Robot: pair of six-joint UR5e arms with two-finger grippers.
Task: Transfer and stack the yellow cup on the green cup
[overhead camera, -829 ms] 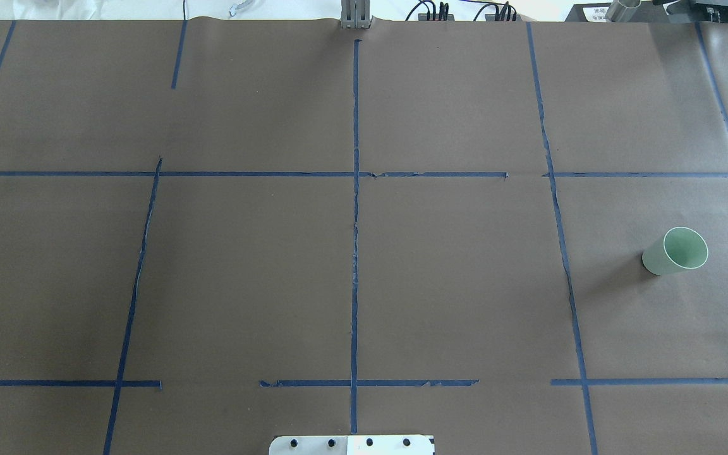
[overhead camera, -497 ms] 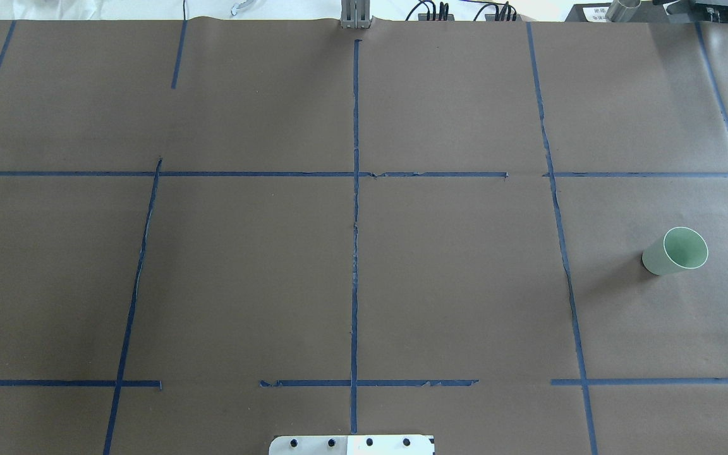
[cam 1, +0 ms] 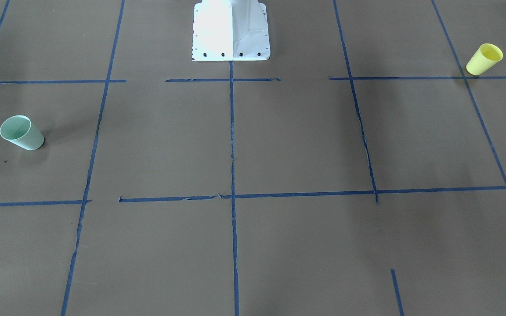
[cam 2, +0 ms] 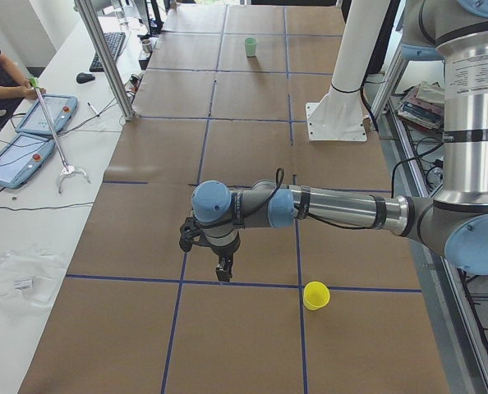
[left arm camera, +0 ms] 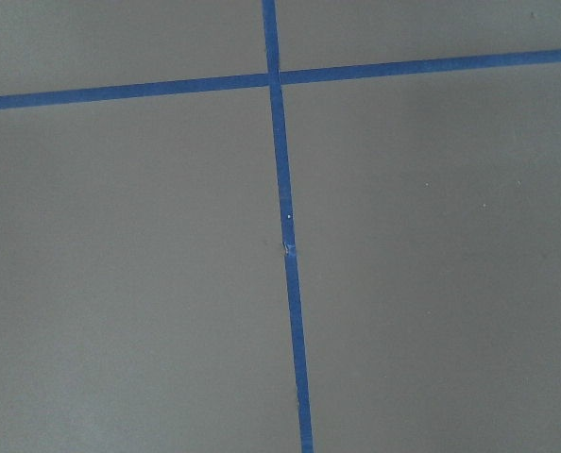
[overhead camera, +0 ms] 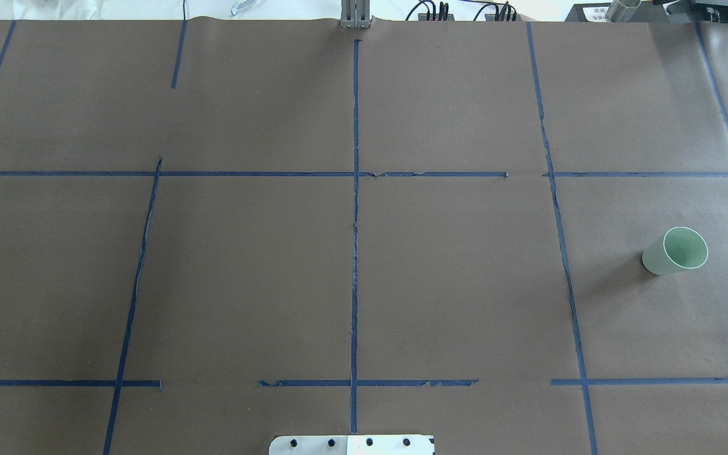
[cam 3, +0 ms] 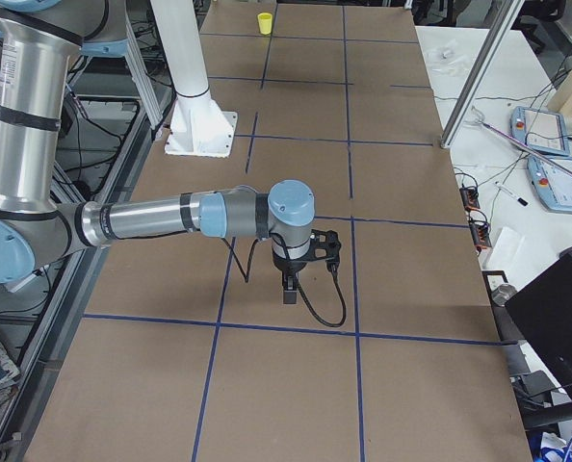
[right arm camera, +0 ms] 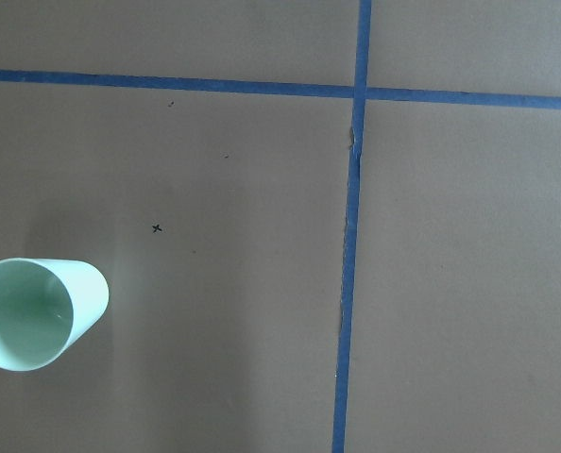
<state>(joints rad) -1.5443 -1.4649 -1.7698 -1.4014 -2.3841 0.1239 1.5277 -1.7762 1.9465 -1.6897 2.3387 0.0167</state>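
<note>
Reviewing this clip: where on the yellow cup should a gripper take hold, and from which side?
Probably the rim wall of the yellow cup, from straight above, one finger inside: it stands upright, mouth upward, and its tapered sides might slip in a side pinch.

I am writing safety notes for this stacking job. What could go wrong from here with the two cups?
The yellow cup and the green cup stand at opposite ends of the table, so the carry is long and a slip may happen. The green cup stands free and looks light; pressing the yellow one in may tip it.
</note>
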